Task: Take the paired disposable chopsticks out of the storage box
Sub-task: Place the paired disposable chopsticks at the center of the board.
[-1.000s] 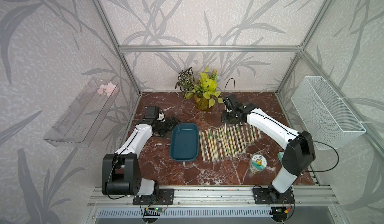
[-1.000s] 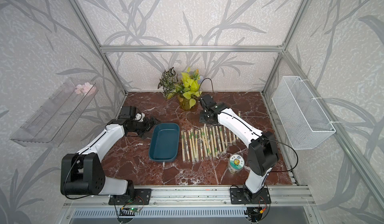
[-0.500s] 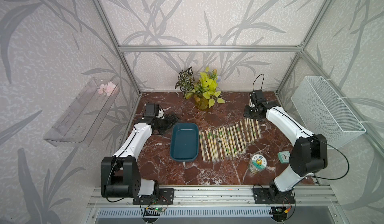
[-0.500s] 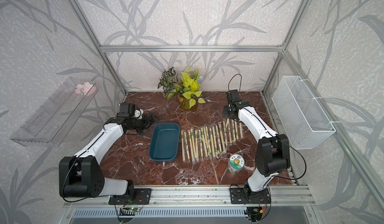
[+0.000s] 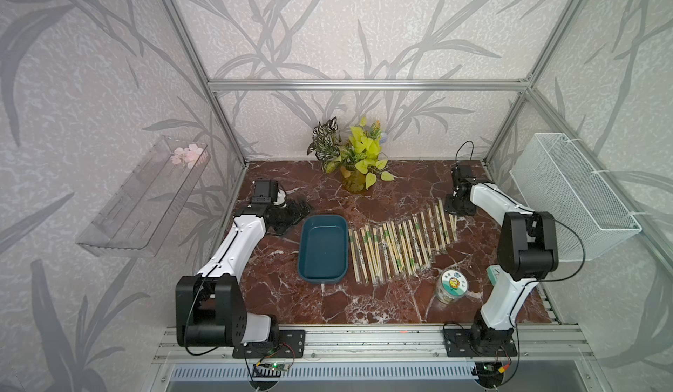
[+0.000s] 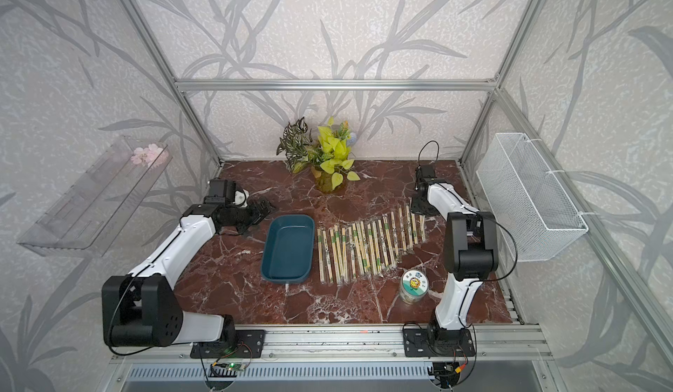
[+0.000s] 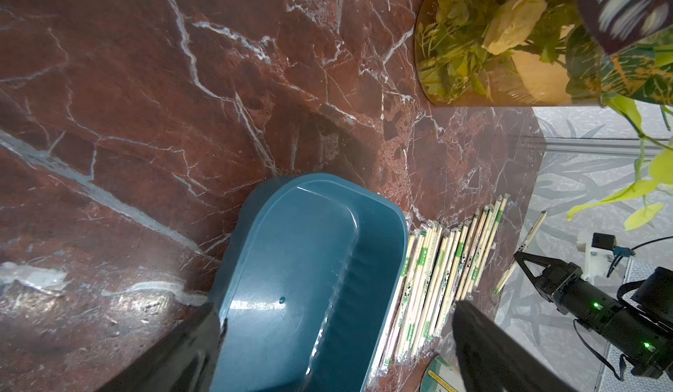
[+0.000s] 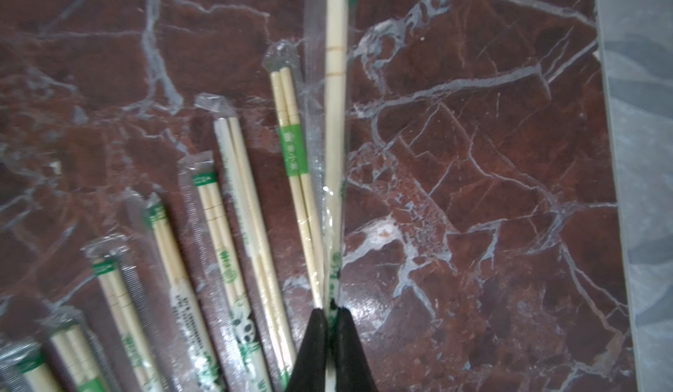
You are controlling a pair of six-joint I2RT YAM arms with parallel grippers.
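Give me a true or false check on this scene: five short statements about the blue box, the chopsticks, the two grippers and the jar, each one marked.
1. The storage box is empty. True.
2. The chopsticks lie in a row on the table beside the box. True.
3. The left gripper is shut. False: its jaws stand open, near the box.
4. The right gripper holds nothing. False: it is shut on one chopstick pair at the end of the row away from the box.
5. The jar stands in the wire basket. False: it stands on the table.
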